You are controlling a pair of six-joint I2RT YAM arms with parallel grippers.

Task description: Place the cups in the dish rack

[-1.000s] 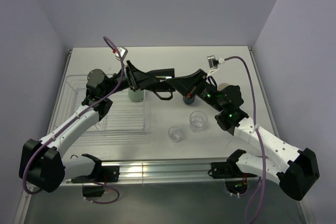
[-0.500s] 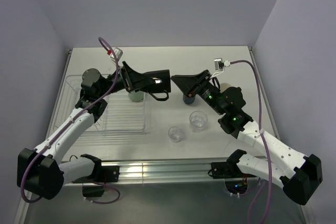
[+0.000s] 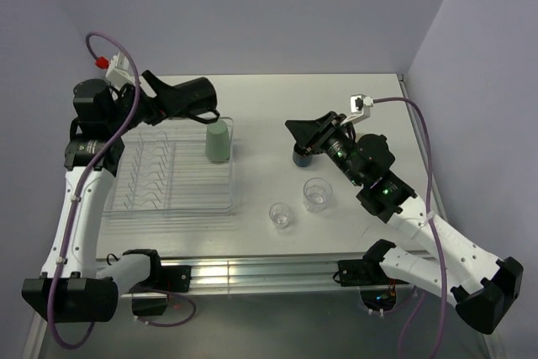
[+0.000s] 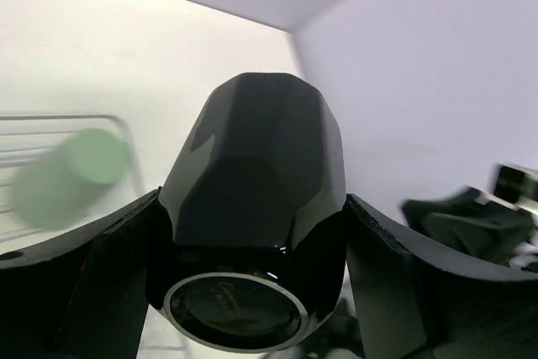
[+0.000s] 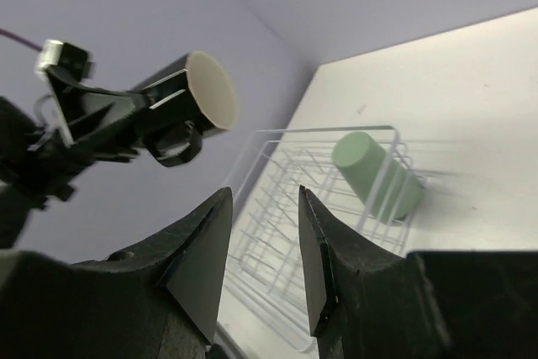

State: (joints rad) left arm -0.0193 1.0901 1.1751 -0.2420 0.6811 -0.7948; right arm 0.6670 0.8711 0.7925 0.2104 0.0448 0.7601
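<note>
Top external view shows the dish rack (image 3: 168, 210) at left holding the mint green tumbler (image 3: 218, 141) in its far right corner, left fingers (image 4: 420, 292) gripping the black mug (image 3: 189, 98) aloft around its body, right fingers (image 5: 197, 266) parted, holding nothing.

the black mug (image 3: 195, 94) at upper left is glossy black with a cream inside. the mint green tumbler (image 3: 218, 141) is a plain pastel. the dish rack (image 3: 172, 206) is clear with pale ribbed lines. the left clear tumbler (image 3: 282, 214) and right clear tumbler (image 3: 317, 194) are colourless, the navy mug (image 3: 302, 157) dark blue, the table (image 3: 277, 102) off-white.
</note>
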